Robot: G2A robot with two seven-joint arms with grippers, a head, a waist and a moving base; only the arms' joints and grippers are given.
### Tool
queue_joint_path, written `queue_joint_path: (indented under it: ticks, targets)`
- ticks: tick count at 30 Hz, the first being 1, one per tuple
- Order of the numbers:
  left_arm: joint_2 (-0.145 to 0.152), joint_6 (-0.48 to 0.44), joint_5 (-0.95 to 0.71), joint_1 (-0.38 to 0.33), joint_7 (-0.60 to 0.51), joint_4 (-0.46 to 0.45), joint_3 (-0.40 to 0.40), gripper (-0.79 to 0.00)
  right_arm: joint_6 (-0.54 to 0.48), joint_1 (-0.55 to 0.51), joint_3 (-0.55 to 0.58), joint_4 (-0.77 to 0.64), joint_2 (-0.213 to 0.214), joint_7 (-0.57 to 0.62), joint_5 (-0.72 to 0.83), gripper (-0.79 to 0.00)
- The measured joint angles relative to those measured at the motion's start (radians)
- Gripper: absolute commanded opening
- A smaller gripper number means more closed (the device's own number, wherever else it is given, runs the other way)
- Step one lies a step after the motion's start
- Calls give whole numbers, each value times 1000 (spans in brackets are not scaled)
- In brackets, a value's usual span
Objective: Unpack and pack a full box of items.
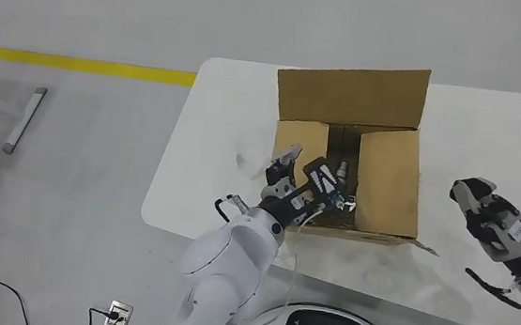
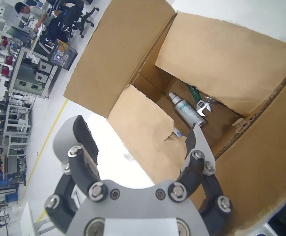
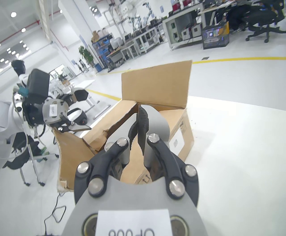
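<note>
The left hand (image 2: 136, 135), spread apart, hung over the box (image 1: 352, 96) flap (image 2: 143, 111). A bottle (image 2: 186, 109) and wrench (image 2: 200, 101) lay inside. It likely needed to clear the flap, then straddle the bottle squarely. The right hand (image 3: 140, 125), closed and empty, hung well apart.

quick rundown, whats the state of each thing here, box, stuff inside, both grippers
cardboard box, open, back flap up, side flaps folded partway in
spray bottle, lying on its side inside the box
wrench, lying flat inside the box beside the spray bottle
left gripper, open, empty, over the box
right gripper, shut, empty, clear of the box
</note>
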Motion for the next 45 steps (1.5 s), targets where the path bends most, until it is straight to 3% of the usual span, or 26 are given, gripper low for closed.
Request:
queue_joint_path:
  ticks: [5,12,21,27,31,37,45]
  targets:
    - [8,-47,-36,20,6,-33,-9,0,-146,-5,-70,23,7,58,-70,-785]
    - [15,-26,-18,14,9,-40,-34,0,-277,-44,-73,66,15,77,-83,-785]
    - [22,21,29,-15,29,13,-34,0,-315,-88,-82,74,15,14,-268,-785]
    - [22,77,59,-34,63,63,-14,0,-250,-98,-50,94,6,-169,-277,-785]
    - [21,99,42,-42,85,104,-5,0,-114,-93,6,121,-4,-292,-196,-785]
    - [14,140,4,-74,71,177,13,0,101,-63,15,166,-13,-317,-249,-785]
    - [2,180,4,-144,8,311,60,0,196,-31,-82,189,-21,-332,-393,-785]
